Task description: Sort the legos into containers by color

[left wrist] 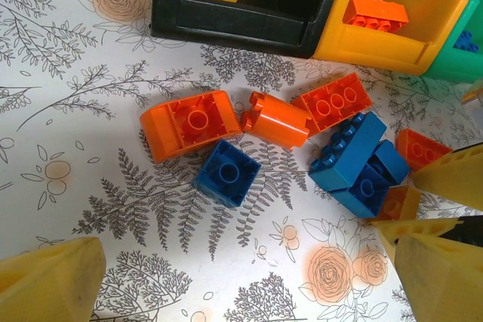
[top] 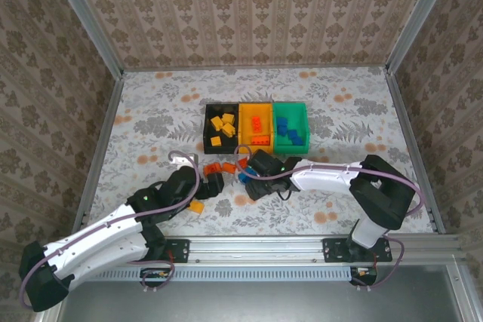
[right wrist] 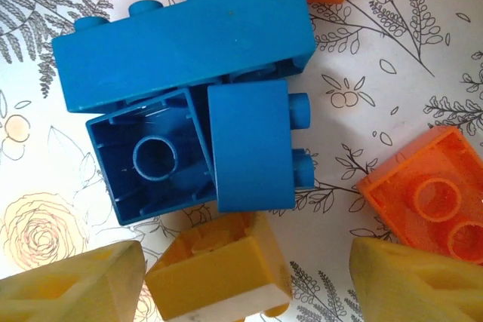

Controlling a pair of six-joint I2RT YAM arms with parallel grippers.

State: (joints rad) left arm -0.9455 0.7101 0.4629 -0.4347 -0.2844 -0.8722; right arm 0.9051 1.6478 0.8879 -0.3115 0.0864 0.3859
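Observation:
The black bin (top: 219, 127), orange-yellow bin (top: 255, 126) and green bin (top: 290, 126) stand joined in a row, each holding legos. Loose legos lie just in front of them. My left gripper (left wrist: 241, 292) is open wide over bare cloth, short of a small blue brick (left wrist: 226, 173) and three orange bricks (left wrist: 189, 122). My right gripper (right wrist: 241, 284) is open, straddling a yellow brick (right wrist: 219, 273) that lies near its left finger (right wrist: 72, 284), with a gap to the right finger (right wrist: 415, 280). A cluster of blue bricks (right wrist: 189, 43) lies just beyond it.
Another yellow brick (top: 196, 206) lies by my left arm. An orange brick (right wrist: 430, 194) sits right of the blue cluster. Both grippers (top: 215, 184) (top: 251, 175) crowd the same pile. Metal rails (top: 106, 133) and patterned walls fence the floral-clothed table.

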